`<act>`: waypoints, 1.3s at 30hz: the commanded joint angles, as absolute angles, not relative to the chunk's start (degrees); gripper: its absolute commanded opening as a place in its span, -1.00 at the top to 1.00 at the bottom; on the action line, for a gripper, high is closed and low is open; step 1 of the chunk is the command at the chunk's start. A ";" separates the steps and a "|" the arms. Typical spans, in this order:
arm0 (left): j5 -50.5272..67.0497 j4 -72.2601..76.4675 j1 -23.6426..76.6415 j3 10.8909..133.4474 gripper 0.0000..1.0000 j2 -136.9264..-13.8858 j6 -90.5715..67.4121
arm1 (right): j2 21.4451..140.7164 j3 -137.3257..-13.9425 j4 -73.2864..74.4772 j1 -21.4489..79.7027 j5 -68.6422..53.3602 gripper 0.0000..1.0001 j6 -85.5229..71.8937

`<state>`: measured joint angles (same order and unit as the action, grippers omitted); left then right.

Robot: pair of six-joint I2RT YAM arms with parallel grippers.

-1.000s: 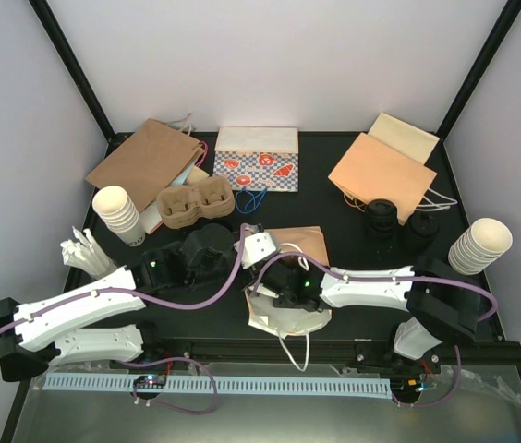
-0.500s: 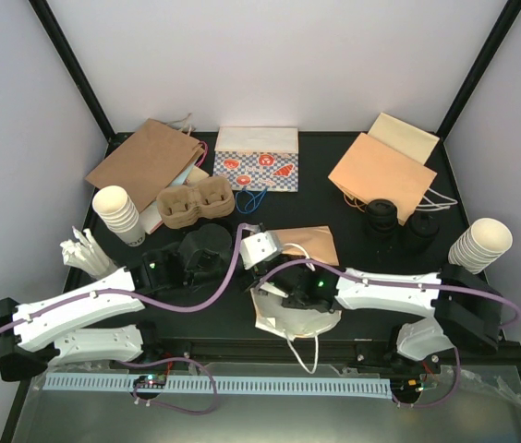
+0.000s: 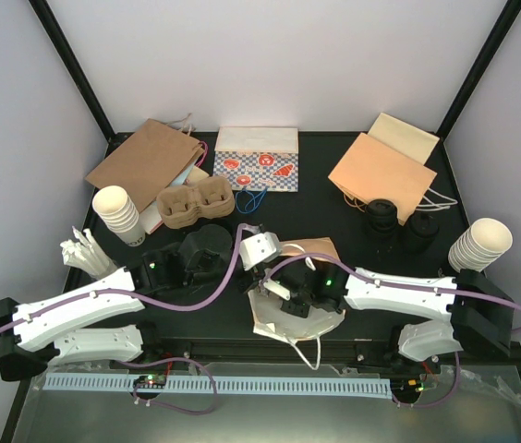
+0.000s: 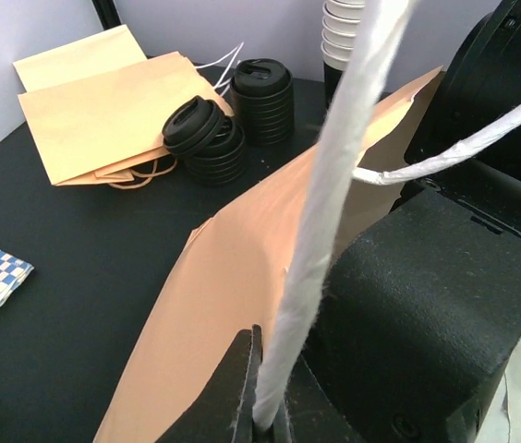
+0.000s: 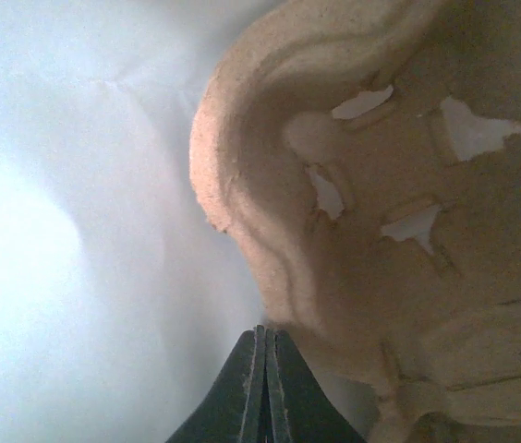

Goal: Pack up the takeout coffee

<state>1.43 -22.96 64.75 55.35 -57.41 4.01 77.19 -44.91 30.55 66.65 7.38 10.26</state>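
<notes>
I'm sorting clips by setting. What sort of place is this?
Probably a lab robot cell staged as a coffee takeout packing counter: bare walls and black frame posts around a black table, stocked with paper bags, stacked paper cups and pulp cup carriers.

At the left end effector [image 4: 265, 420] is a cord [image 4: 334, 185] of twisted white paper, faintly rough, and just behind it a bag [image 4: 214, 305] of smooth matt tan paper beside a grainy, matt black plastic housing [image 4: 427, 305]. Farther beyond, the coffee cup lids [image 4: 207, 138] show ribbed black plastic with a slight sheen, on the matt black tabletop [image 4: 57, 249]. Just above the right end effector [image 5: 266, 388], a cup carrier [image 5: 362, 231] is rough, fibrous brown pulp with torn edges, against a smooth, pale white surface [image 5: 76, 185].
</notes>
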 commanded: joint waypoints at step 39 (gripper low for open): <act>-1.63 -9.25 66.53 52.40 0.97 -61.18 12.73 | 72.10 -40.66 18.18 65.18 16.71 0.98 -3.45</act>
<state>-4.49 -10.50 65.73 53.78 -61.93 11.99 71.50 -40.60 21.63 65.14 19.22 -5.23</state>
